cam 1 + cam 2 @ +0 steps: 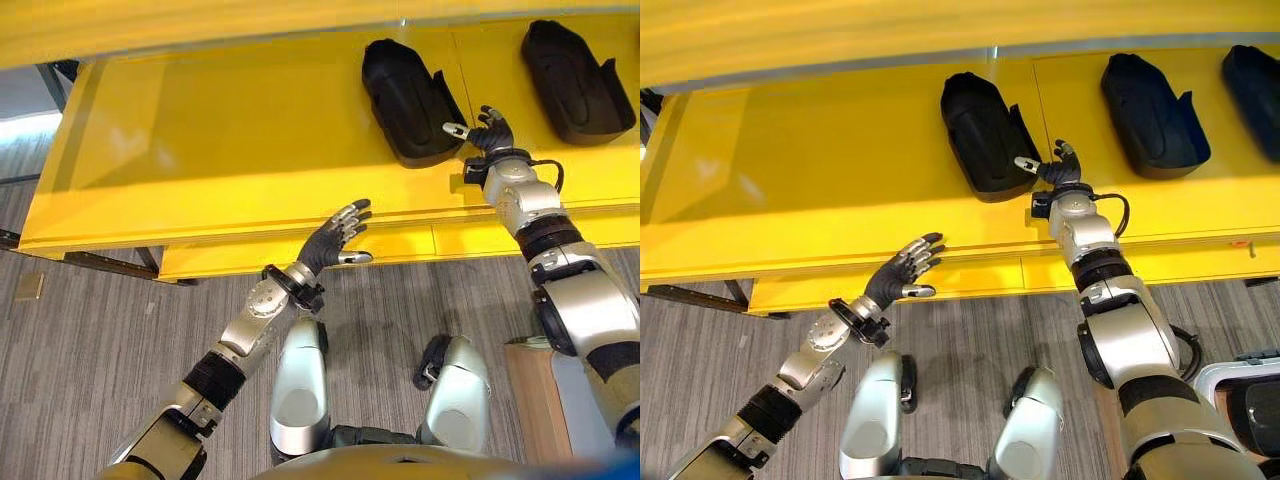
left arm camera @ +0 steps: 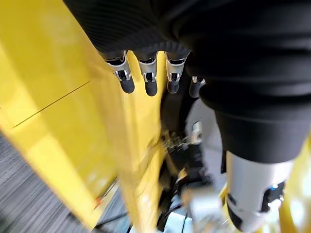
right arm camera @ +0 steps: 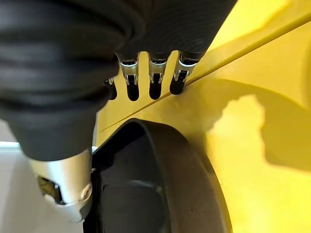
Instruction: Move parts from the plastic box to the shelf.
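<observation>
Lighting is bright but uneven across the yellow shelf (image 1: 230, 140), with a pale glare patch on its left portion and soft sheen on the black parts (image 1: 410, 100). Light arrives from above: the upper shelf board casts a darker band along the rear edge. In the right wrist view, a soft-edged shadow falls on the yellow panel beside the near part (image 3: 155, 184). The left wrist view is heavily motion-blurred in its lower half; the fingers (image 2: 146, 77) of the left robot hand stay fairly crisp. Both eye views bow straight shelf edges near the borders. The grey floor (image 1: 100, 320) is dimmer.
</observation>
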